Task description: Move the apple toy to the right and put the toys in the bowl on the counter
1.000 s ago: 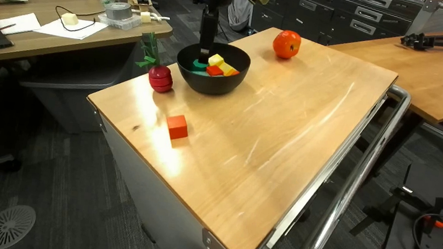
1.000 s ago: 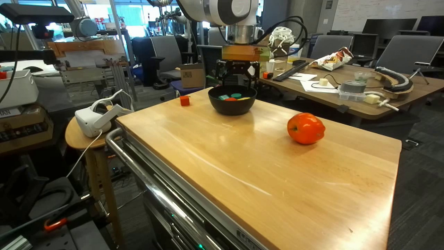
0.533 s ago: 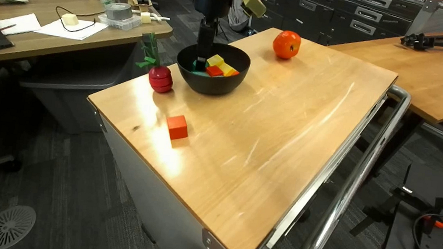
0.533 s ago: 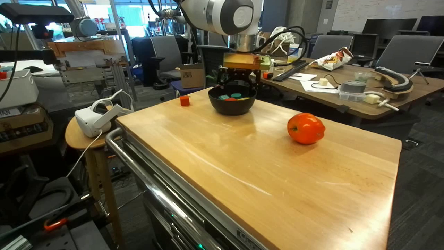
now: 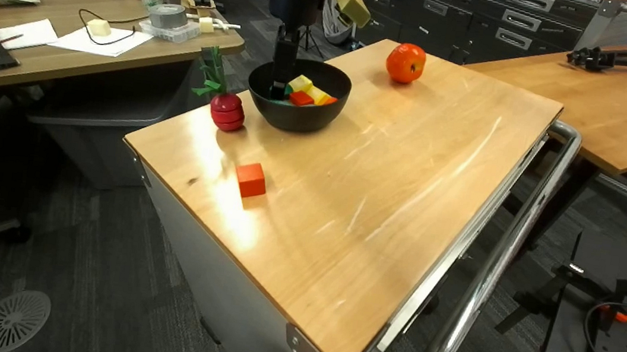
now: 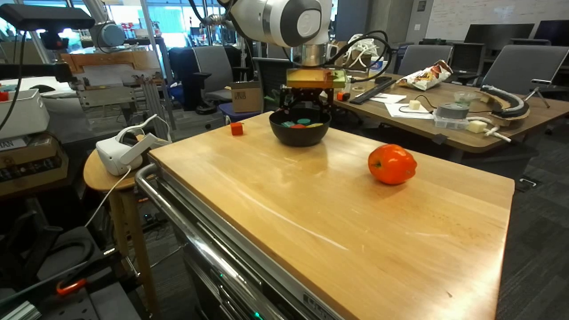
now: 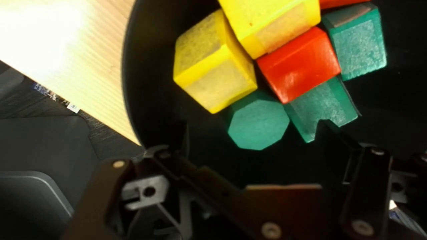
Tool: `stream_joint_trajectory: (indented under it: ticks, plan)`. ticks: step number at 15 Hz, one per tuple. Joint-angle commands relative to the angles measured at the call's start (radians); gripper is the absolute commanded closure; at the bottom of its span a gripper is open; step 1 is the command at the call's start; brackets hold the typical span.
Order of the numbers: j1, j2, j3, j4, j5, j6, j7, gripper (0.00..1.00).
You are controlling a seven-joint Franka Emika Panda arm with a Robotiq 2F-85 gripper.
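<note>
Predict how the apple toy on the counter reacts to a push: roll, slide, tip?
The apple toy will likely roll: it is rounded and sits on the flat counter. Its slightly oblong outline may make it veer. Glossy highlights hint at a slick surface.

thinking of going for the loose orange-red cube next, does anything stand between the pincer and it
Yes, the black bowl: the pincer reaches into it, and the orange-red cube sits outside on the counter. Past the bowl's wall, nothing visible stands between them.

White arm (image 6: 274,18), grey cap (image 6: 291,24), silver collar (image 6: 313,55), black cables (image 6: 390,50), orange block (image 6: 310,78), black hand (image 7: 256,136)
</note>
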Motion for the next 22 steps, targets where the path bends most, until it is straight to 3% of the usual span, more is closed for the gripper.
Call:
stream_joint_trajectory:
  ticks: [1,6,7,9,13,15,18,19,22]
  plan:
    - [0.025,0.018,-0.01,0.021,-0.045,0.017,0.027,0.03]
    - [0.04,0.03,-0.016,0.02,-0.096,-0.006,0.053,0.03]
    - [0.041,0.03,-0.017,0.019,-0.102,-0.007,0.056,0.25]
    - [0.039,0.03,-0.017,0.016,-0.108,-0.005,0.061,0.29]
    - [0.031,0.028,-0.014,0.015,-0.098,-0.003,0.067,0.6]
    - [0.026,0.017,-0.013,0.012,-0.094,-0.001,0.065,0.63]
    - [0.022,-0.046,-0.013,-0.029,-0.111,0.001,0.04,0.54]
    - [0.017,-0.077,-0.009,-0.051,-0.112,0.011,0.028,0.74]
    - [0.019,-0.221,-0.008,-0.141,-0.145,0.03,-0.014,0.76]
